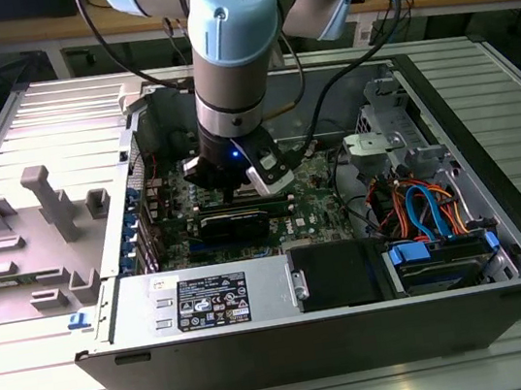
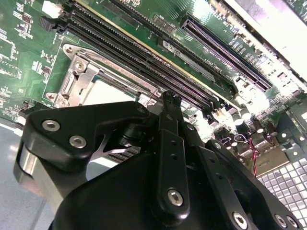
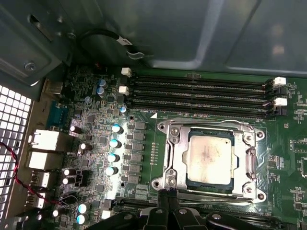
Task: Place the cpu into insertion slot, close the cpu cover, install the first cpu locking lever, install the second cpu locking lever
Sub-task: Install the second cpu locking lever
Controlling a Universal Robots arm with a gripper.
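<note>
The cpu (image 3: 211, 158), a flat silver-grey square, lies in the insertion slot (image 3: 259, 136) on the green motherboard. The cpu cover (image 3: 178, 158), a silver frame, lies flat around the chip. A thin metal lever (image 3: 250, 160) runs along one side of the socket and another (image 3: 216, 194) along the edge nearest my gripper. My gripper (image 3: 165, 194) has its narrow black fingertips pressed together right at that socket edge. In the second wrist view the gripper (image 2: 169, 98) hangs beside the cpu (image 2: 108, 91) and cover (image 2: 81, 72). From outside, the gripper (image 1: 231, 196) reaches down into the open computer case.
Long black memory slots (image 3: 196, 93) run next to the socket, and a row of capacitors (image 3: 114, 143) stands on its other side. Coloured cables (image 1: 420, 210) and drive bays fill the case at the exterior view's right. Grey fixtures (image 1: 46, 202) stand on the table at its left.
</note>
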